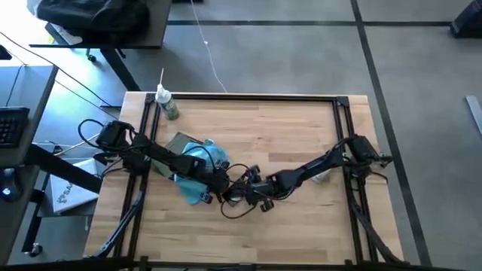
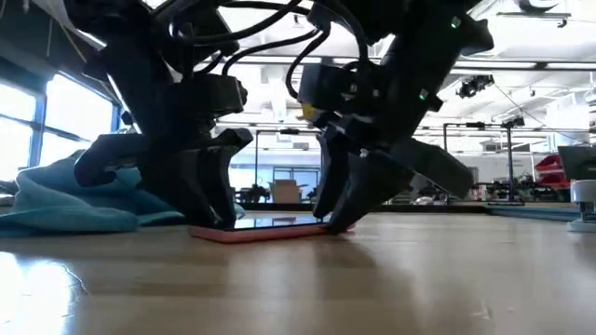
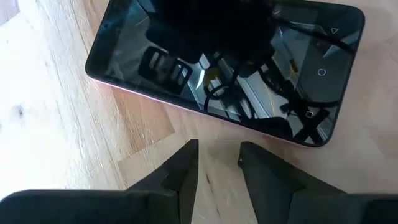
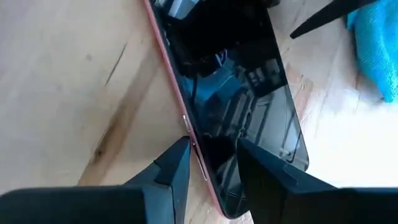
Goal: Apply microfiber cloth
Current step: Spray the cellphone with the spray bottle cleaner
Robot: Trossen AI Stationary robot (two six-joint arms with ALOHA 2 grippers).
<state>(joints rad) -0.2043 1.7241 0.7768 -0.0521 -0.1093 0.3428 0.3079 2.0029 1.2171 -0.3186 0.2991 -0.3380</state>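
Behind the left gripper (image 3: 217, 165), on its outer side, the microfiber cloth (image 2: 65, 200) is left bunched on the table (image 1: 301, 226), ungripped. Both claws are held slightly parted and empty at a pink-edged phone (image 2: 265, 228), the right gripper (image 4: 211, 162) straddling its edge. For a clean wipe, the phone should be steadied while the cloth is fetched.
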